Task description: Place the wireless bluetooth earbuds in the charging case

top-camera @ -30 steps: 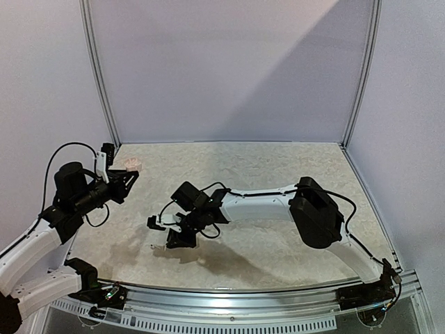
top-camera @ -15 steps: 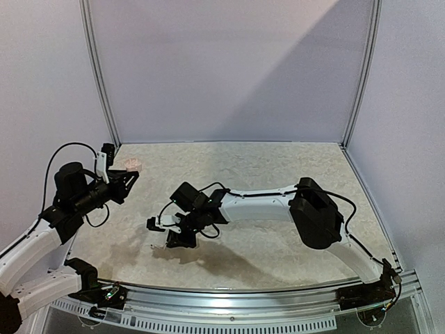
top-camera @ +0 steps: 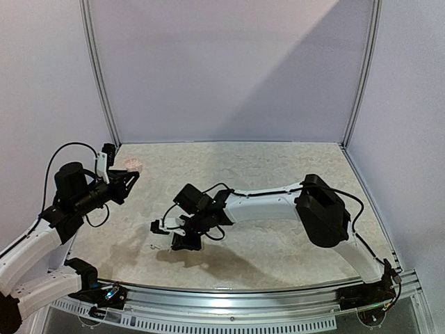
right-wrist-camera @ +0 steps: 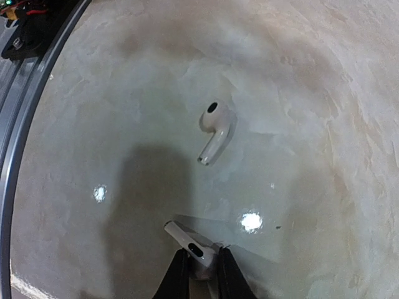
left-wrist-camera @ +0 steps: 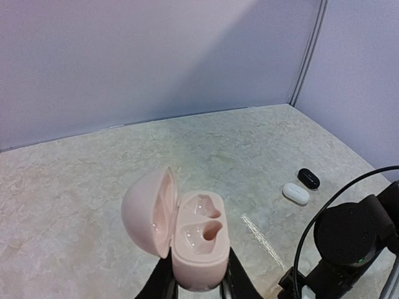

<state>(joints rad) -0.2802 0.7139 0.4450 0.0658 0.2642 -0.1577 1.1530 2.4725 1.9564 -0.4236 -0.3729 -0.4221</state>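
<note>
Two white earbuds show in the right wrist view. The held earbud (right-wrist-camera: pixel 194 250) is pinched between the right fingers (right-wrist-camera: pixel 176 280); the loose earbud (right-wrist-camera: pixel 216 129) lies on the desk (right-wrist-camera: pixel 312 93) at their 12 o'clock, stem running 1 to 7. Seen from above, the open pink charging case (left-wrist-camera: pixel 198 246), clamped in the left fingers (left-wrist-camera: pixel 163 283), sits at 11 o'clock from the right fingers.

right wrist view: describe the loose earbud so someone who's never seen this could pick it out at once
Look at the pale marbled table just inside its metal front rail. A white stemmed earbud lies flat there, ahead of the right gripper. Unlike the second white earbud pinched between that gripper's fingers, it lies free with nothing touching it.
</note>
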